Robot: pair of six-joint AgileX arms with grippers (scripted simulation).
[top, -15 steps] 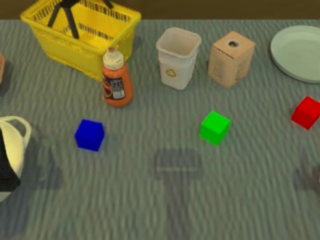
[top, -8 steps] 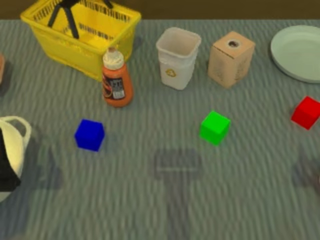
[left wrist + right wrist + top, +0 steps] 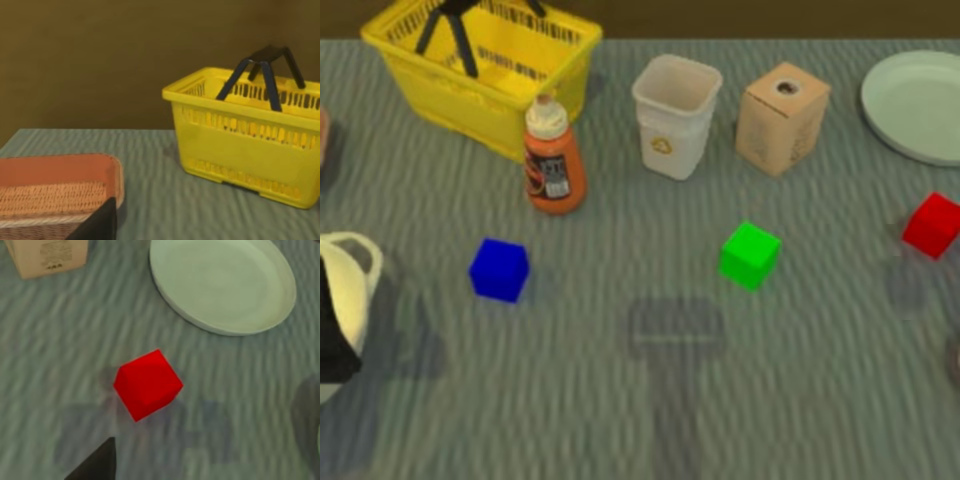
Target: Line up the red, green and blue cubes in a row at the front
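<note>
Red cube (image 3: 148,384) fills the middle of the right wrist view, which suggests the right arm is poised over it for a first pick; only a dark fingertip shows at that picture's edge, so I cannot tell how far the right gripper's jaws stand apart, and nothing is in their hold; the cube sits free on the cloth, corner-on to the camera. Taking the red cube (image 3: 931,225) as landmark in the top view: the pale plate (image 3: 916,105) lies just behind it; the cardboard box (image 3: 782,118) stands behind and well to its left; the green cube (image 3: 750,255) rests to its left and a little nearer the front; the blue cube (image 3: 499,269) lies much farther left again, well apart. All three cubes are scattered and none is yet in a row at the front. The left arm is parked far to the left of the red cube, its wrist camera facing the yellow basket (image 3: 250,135) and a woven tray (image 3: 55,192); whether its jaws are apart or together I cannot tell.
</note>
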